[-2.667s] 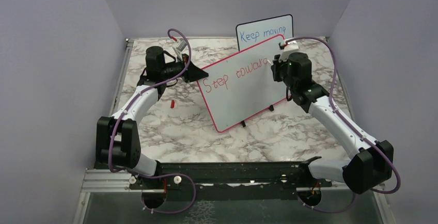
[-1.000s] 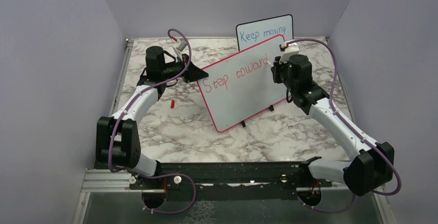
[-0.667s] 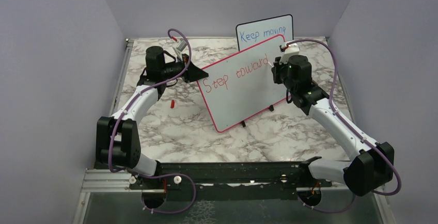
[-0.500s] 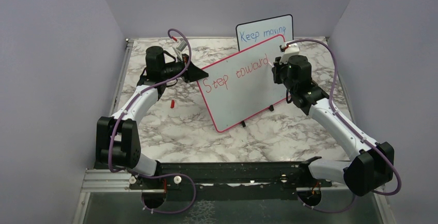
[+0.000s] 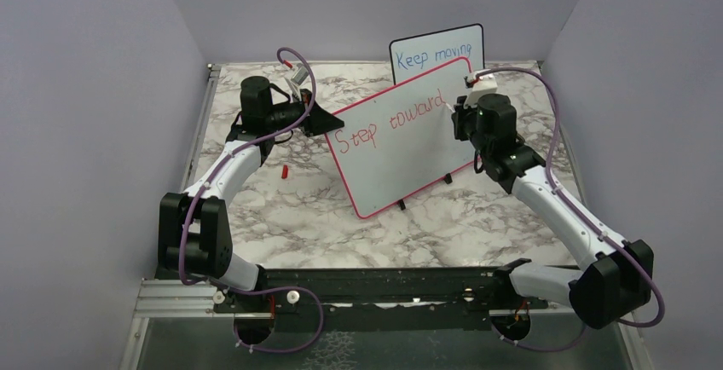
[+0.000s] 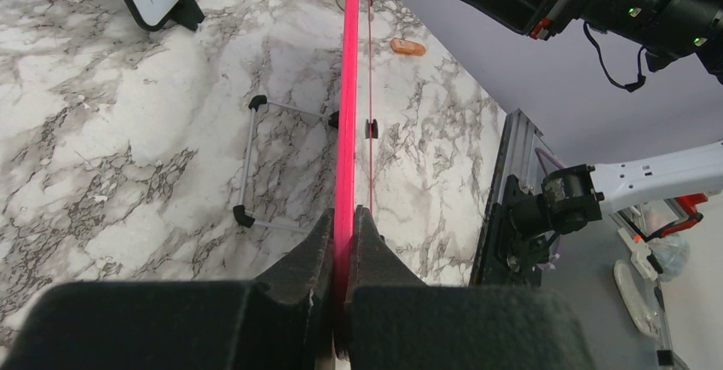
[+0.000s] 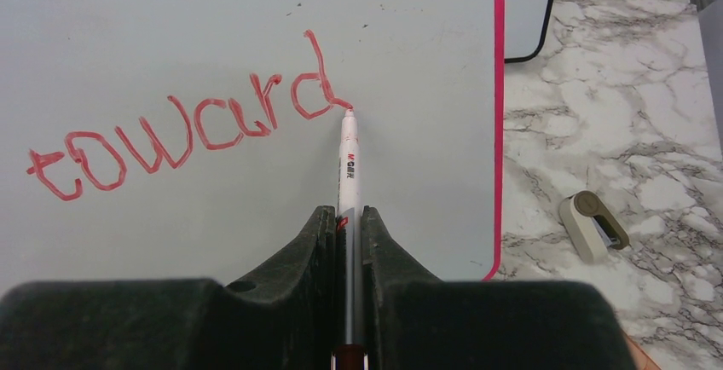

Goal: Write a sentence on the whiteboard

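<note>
whiteboard (image 7: 170, 208) smooth white, pink plastic frame; counter (image 7: 597, 123) marble-look, low sheen; marker (image 7: 349, 161) glossy white plastic.

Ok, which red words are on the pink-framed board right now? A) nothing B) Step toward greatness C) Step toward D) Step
C: the whiteboard reads only "Step toward" in red, and the marker held in the right gripper points at the d's tail.

Reaching forward with the left arm (image 5: 223, 170), wrist turned inward, and clamping the left gripper (image 6: 344, 215) tight, fingers pointing rightward. Stretching the right arm (image 5: 558, 208) forward, bending its wrist leftward, pinching the right gripper (image 7: 348, 213) closed.
</note>
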`<control>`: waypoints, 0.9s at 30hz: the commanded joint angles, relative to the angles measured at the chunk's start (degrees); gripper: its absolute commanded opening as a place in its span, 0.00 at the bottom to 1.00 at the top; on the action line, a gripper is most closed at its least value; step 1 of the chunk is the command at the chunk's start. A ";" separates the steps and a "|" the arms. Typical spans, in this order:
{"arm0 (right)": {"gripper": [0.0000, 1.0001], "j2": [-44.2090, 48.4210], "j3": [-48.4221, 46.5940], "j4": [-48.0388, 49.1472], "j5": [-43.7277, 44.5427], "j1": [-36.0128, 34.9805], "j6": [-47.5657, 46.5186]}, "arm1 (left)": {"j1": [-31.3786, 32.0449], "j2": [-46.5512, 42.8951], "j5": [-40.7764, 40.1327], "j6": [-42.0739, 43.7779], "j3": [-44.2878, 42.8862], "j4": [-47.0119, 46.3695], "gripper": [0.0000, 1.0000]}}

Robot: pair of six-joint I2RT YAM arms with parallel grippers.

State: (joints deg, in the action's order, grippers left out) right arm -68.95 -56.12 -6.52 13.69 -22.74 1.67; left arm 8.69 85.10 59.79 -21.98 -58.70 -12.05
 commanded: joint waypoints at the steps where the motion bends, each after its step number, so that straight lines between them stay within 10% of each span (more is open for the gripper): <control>1: 0.01 3.11 0.61 -0.69 -1.64 0.22 0.61 | 0.58 1.15 0.31 3.37 0.69 5.55 0.00; 17: 0.00 7.69 1.82 -4.33 -12.81 0.20 1.61 | 0.45 -4.24 -4.51 -5.44 2.62 -0.84 0.35; 27: 0.00 9.71 4.67 -3.63 -18.30 -1.10 4.13 | 0.45 -6.85 -9.44 -13.38 6.34 -9.28 0.36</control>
State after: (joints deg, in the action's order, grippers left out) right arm -60.40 -52.42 -9.98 -1.06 -23.09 4.27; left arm 9.02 80.64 54.00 -30.46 -53.98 -14.63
